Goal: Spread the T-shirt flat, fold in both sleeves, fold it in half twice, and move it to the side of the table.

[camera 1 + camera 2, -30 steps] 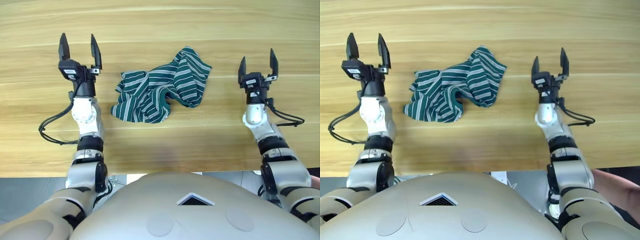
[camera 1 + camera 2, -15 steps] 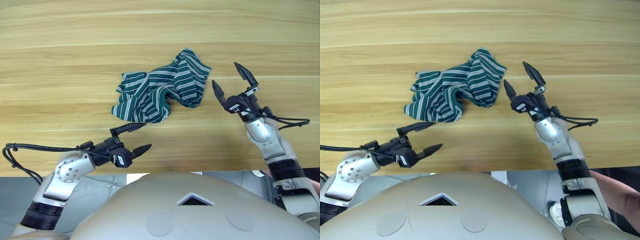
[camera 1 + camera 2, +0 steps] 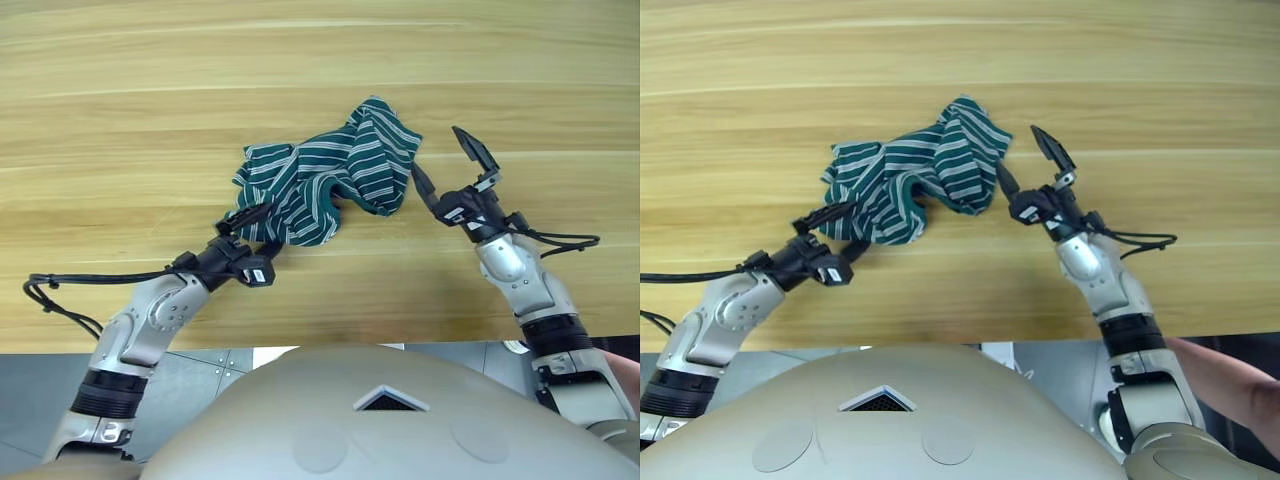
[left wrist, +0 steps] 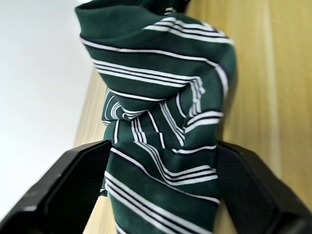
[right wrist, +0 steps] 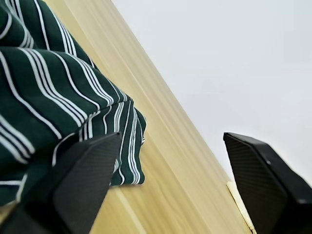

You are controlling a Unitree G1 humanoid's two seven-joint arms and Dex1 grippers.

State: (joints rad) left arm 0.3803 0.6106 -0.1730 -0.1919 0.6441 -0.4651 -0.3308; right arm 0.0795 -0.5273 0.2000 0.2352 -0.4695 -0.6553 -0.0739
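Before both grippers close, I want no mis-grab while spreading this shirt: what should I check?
1. Left gripper open: ok.
2. T-shirt cloth between its fingers: ok.
3. Right gripper open: ok.
4. Cloth between its fingers: not ok, only the edge reaches one finger.
5. T-shirt flat: not ok, crumpled.
6. Which part each gripper faces, hem or sleeve: cannot tell.

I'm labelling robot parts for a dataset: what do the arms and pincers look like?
The left arm and right arm have silver-grey shells with black joint rings. The left pincer and right pincer are black, each with two tapering pointed fingers and a white mark. Thin black cables trail off: left cable, right cable.
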